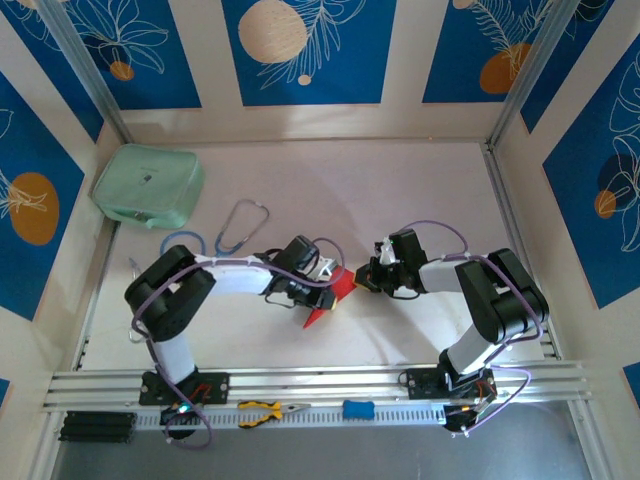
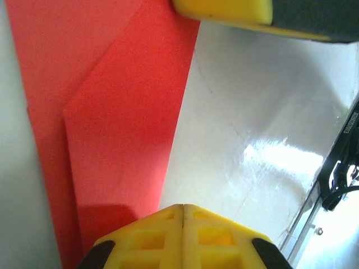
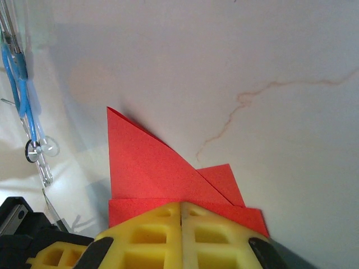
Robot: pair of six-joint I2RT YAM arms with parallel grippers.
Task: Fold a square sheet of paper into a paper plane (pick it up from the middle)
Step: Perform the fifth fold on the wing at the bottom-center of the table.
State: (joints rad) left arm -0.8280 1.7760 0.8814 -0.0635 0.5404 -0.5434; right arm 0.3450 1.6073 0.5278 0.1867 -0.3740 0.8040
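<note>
Red paper (image 1: 341,283) lies diagonal — sharp tip toward the near-left — left gripper (image 2: 182,216) and right gripper (image 3: 181,210) both clenched

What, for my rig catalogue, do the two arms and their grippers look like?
The left arm and right arm both have white links, black joint housings and a purple cable looped alongside. The left gripper and right gripper have yellow fingers with square recesses, on black mounts.
</note>
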